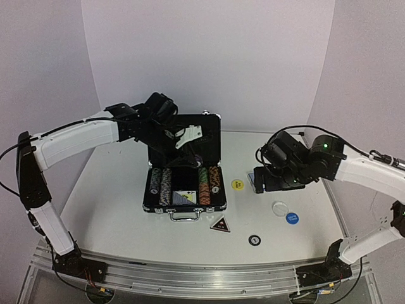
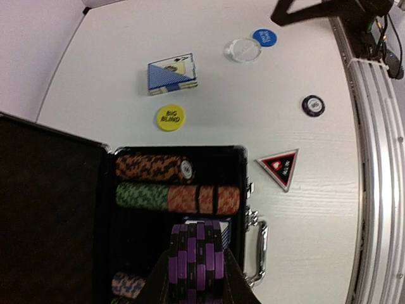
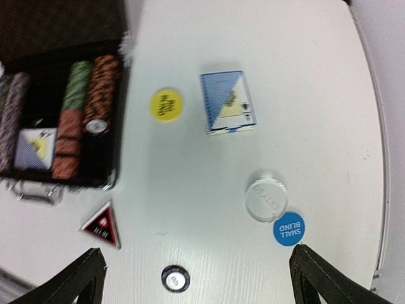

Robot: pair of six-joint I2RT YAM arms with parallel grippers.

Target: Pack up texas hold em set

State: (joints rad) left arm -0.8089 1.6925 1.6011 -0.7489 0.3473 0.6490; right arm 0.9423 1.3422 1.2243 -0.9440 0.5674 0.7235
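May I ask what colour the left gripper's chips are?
The chips are purple and black; left wrist view.

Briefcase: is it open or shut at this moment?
Open. The lid of the briefcase stands raised, and chip rows and a card deck show inside.

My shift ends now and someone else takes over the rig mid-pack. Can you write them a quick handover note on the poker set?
Left hand: shut on a stack of purple-black chips, over the open briefcase.
Right hand: open, empty, above the table by the loose pieces.
Done: chip rows and one card deck lie in the case.
To do: seat the purple stack, pack the second deck, yellow disc, clear disc, blue disc, triangular marker and single dark chip, then close the lid.
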